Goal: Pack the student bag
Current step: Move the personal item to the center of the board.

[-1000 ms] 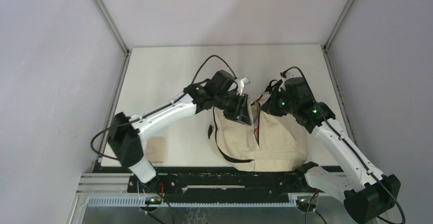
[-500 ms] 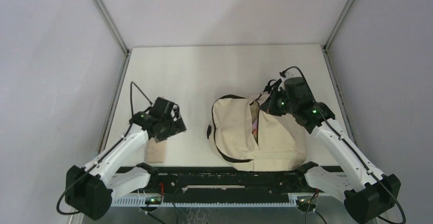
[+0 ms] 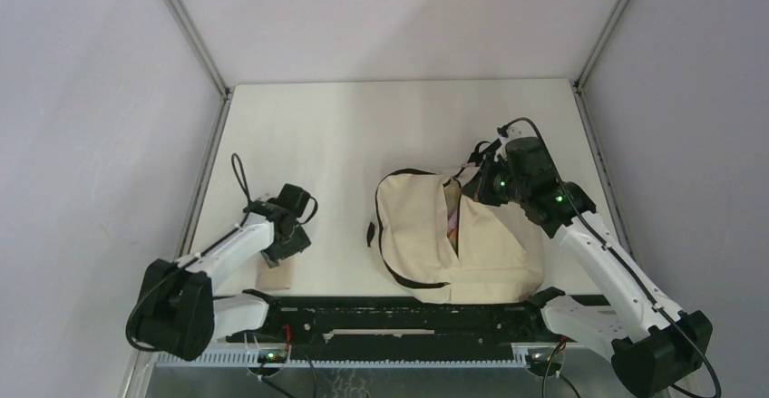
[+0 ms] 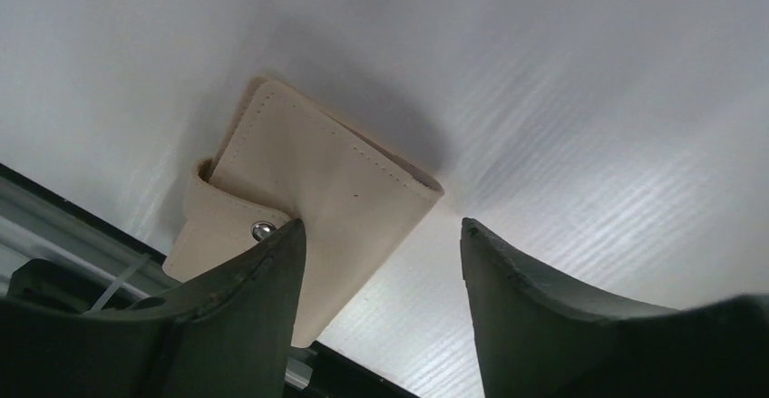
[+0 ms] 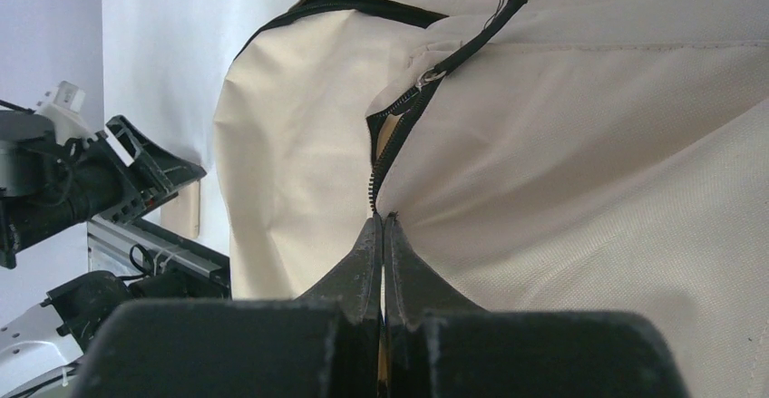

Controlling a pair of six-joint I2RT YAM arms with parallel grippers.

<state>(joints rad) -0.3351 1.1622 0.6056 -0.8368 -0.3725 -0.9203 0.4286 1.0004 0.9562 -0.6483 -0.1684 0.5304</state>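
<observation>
On the bench [image 3: 345, 126], right of the middle and close to the front edge, the bag [image 3: 417, 235] is lying flat with its zipper [image 5: 472, 40] partly undone, so a narrow mouth is showing along its middle. The right jaws are clenched tight at the far end of this mouth, and they seem to be pinching the bag's edge just beside the zipper and holding that side up. Something pinkish [image 3: 451, 221] is peeking out from inside the opening, so I judge that at least one item is already packed, though the pictures are not showing what it is or how many things are inside. At the near left corner of the bench, well apart from the bag, a small cream pouch [image 4: 317, 180] with a metal snap [image 4: 263, 229] is lying flat. The left jaws are hanging right over it, released and empty, with one finger above its corner; whether that finger is touching the pouch I cannot tell. As I am reading it, the packing is partly done: the pouch is waiting to be grasped, carried across and slipped into the mouth, and after that the zipper is waiting to be closed.
</observation>
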